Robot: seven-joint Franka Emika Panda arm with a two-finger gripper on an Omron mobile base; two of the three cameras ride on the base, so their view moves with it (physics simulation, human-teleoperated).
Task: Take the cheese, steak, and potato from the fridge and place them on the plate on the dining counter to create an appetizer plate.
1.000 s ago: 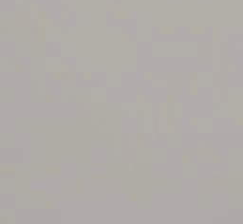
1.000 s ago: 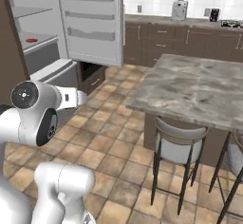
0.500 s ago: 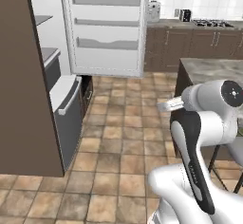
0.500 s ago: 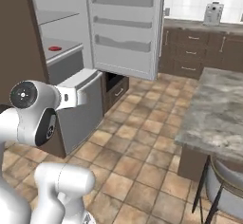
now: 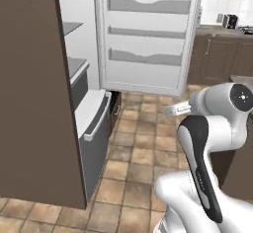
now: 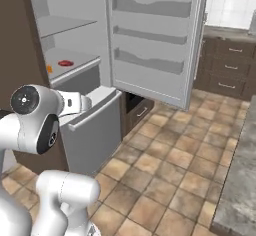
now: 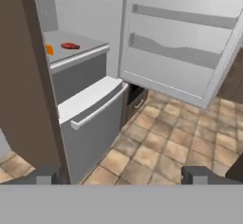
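My claw (image 7: 121, 175) is wide and holds nothing, and the steak (image 7: 70, 45) and cheese (image 7: 49, 50) sit on the fridge (image 7: 85, 90) shelf; I think they're light, the steak soft, so I'd pinch its 2 sides.

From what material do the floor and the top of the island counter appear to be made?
The brown-orange kitchen floor looks like matte ceramic or terracotta tile: square pieces with dark grout lines and mottled tones. The grey-beige top of the island counter looks like polished marble or similar stone, judging by its cloudy veining, though only its edge shows.
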